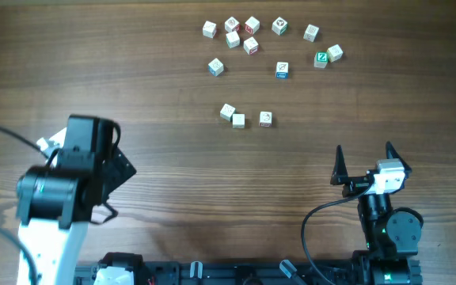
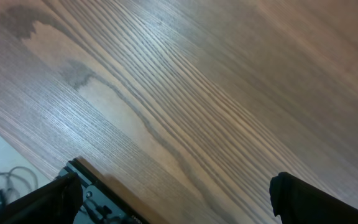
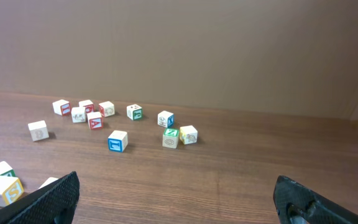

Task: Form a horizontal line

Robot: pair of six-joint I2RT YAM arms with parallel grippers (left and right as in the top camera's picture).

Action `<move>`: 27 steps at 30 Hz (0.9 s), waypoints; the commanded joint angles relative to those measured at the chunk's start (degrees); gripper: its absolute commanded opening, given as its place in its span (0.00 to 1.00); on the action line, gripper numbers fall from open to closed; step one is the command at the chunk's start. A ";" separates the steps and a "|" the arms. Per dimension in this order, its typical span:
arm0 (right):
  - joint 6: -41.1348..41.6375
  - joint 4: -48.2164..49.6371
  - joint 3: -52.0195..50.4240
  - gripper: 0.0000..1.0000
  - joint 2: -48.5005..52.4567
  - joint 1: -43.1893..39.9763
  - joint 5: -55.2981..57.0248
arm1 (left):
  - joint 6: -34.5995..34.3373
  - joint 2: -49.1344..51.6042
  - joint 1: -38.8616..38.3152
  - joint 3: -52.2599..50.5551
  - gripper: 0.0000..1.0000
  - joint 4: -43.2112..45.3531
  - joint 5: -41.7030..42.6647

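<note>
Evidently the horizontal line (image 1: pixel 238 120) is unfinished: two cubes meet askew, the third cube (image 1: pixel 265 119) stands apart. Left gripper (image 2: pixel 176 190) and right gripper (image 1: pixel 364 156) are both spread, empty.

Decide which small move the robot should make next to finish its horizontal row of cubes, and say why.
Probably the right gripper should reach to the lone cube and nudge it left. That cube sits apart from the two touching cubes, so the row has a gap. Both grippers are open and empty, and the right one looks nearer than the left gripper.
</note>
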 commanded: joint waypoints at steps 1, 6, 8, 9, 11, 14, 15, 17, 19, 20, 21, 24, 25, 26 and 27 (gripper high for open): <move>-0.46 0.07 -0.07 1.00 -0.26 0.20 -0.74 | -1.42 -7.21 0.37 -0.24 1.00 -0.83 -0.70; -0.46 0.09 -0.07 1.00 -0.26 0.20 -0.74 | -1.42 -11.91 0.37 -0.24 1.00 -4.20 -0.50; -0.46 0.07 -0.07 1.00 -0.26 0.20 -0.74 | -1.42 -11.82 0.37 -0.22 1.00 -4.20 -0.50; -0.46 0.09 -0.07 1.00 -0.26 0.20 -0.74 | -1.42 -11.82 0.37 -0.24 1.00 -4.20 -0.50; -0.46 0.09 -0.07 1.00 -0.26 0.20 -0.74 | -1.42 -11.82 0.37 -0.22 1.00 -4.20 -0.50; -0.46 0.07 -0.07 1.00 -0.26 0.20 -0.74 | -1.42 -11.82 0.37 -0.24 1.00 -4.20 -0.50; -0.46 0.07 -0.07 1.00 -0.26 0.20 -0.74 | -1.42 -11.82 0.37 -0.22 1.00 -4.20 -0.50; -0.46 0.07 -0.07 1.00 -0.26 0.20 -0.74 | -1.42 -11.82 0.37 -0.22 1.00 -4.20 -0.50; -0.48 0.07 -0.07 1.00 -0.26 0.20 -0.74 | -1.42 -11.82 0.37 -0.24 1.00 -4.20 -0.50; -0.46 0.07 -0.07 1.00 -0.26 0.20 -0.74 | -1.42 -11.82 0.37 -0.22 1.00 -4.20 -0.50; -0.48 0.07 -0.07 1.00 -0.26 0.20 -0.72 | -1.42 -11.82 0.37 -0.22 1.00 -4.20 -0.50; 2.82 0.74 -0.07 1.00 -0.26 0.20 -6.43 | -1.42 -11.82 0.37 -0.22 1.00 -4.20 -0.50; 7.15 1.11 -0.07 1.00 -0.26 0.20 -10.32 | -1.42 -11.82 0.37 -0.22 1.00 -4.20 -0.50; 13.09 1.31 -0.07 1.00 -0.26 0.20 -13.97 | -1.42 -11.82 0.37 -0.22 1.00 -4.20 -0.50; 21.53 1.73 -0.07 1.00 -0.26 0.20 -17.03 | -1.42 -11.82 0.37 -0.22 1.00 -4.20 -0.50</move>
